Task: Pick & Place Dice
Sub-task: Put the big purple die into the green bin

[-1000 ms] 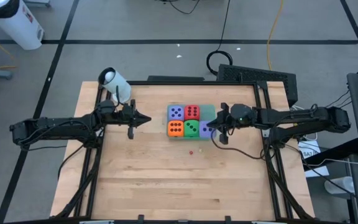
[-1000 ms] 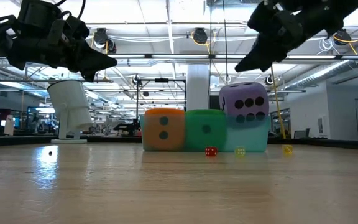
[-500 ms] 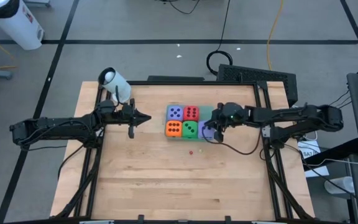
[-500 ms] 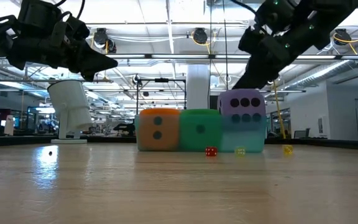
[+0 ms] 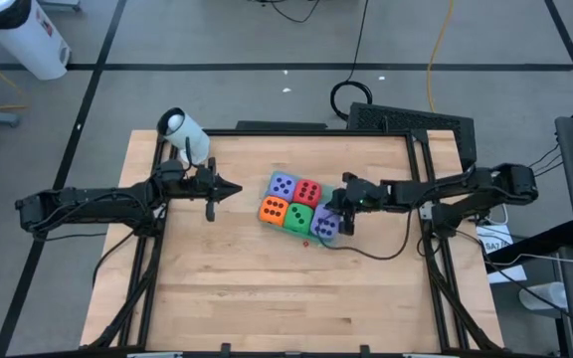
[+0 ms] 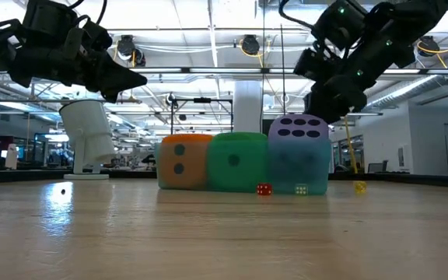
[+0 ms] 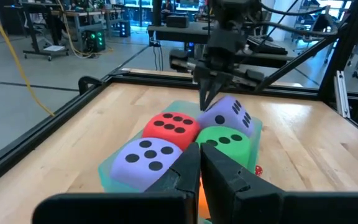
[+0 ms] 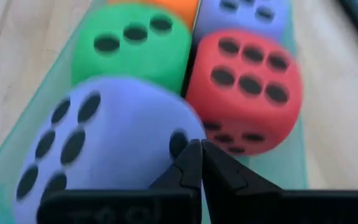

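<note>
Because the right pincer [image 5: 338,211], fingers closed, presses against the near purple die [image 5: 325,225], pushing further could scatter the packed dice; the left pincer [image 5: 229,189], closed, hovers apart.

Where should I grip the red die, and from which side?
Probably from above, across the red die's two free faces: the far one and the one toward the right gripper. Its other sides sit tight against the lavender die and green die, leaving no gap for fingers there.
</note>
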Tool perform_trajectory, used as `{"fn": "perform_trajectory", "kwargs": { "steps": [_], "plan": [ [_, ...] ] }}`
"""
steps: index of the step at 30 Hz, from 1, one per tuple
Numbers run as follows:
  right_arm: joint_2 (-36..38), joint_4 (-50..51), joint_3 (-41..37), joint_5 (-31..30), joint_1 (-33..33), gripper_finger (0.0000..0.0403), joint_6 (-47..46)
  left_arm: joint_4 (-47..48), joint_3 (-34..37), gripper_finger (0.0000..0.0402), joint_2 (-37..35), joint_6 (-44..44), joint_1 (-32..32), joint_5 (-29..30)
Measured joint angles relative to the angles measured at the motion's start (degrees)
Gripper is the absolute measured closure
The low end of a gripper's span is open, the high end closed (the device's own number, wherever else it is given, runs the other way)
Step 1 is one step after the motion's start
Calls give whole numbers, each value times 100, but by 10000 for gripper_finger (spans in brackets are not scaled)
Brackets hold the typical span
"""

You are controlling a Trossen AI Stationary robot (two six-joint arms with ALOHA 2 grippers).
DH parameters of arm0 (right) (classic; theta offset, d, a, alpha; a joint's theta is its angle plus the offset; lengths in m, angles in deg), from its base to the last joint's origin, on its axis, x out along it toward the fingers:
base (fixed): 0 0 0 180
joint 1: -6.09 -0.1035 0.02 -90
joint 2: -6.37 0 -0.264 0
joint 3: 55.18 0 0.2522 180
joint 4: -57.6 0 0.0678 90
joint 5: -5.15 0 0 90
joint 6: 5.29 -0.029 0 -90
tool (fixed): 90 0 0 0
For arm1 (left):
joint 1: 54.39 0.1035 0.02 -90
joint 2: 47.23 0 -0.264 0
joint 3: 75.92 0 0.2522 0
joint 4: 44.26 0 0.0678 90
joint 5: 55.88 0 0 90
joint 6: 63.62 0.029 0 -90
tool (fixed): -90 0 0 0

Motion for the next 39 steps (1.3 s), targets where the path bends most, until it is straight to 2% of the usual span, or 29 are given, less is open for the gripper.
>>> {"fn": "perform_trajectory", "kwargs": {
  "steps": [2, 6, 11, 15, 22, 39],
  "plan": [
    [39, -180, 0, -238, -113, 403, 98, 0, 0, 378, 0, 17, -2, 0],
    [207, -413, 32, -256, -307, 403, 168, -4, 0, 378, 0, 37, 0, 2],
    [233, -373, 109, -34, -682, 403, 114, -19, 0, 378, 0, 37, 0, 2],
    [-78, -309, 115, 31, -915, 403, -108, -52, 0, 378, 2, 35, -1, 2],
    [-742, -503, 142, 44, -1033, 403, -446, -212, 0, 378, 2, -39, -2, 2],
    [-1198, 23, 128, 407, -1034, 403, -1048, -272, 0, 378, 2, -101, -4, -4]
  ]
}}
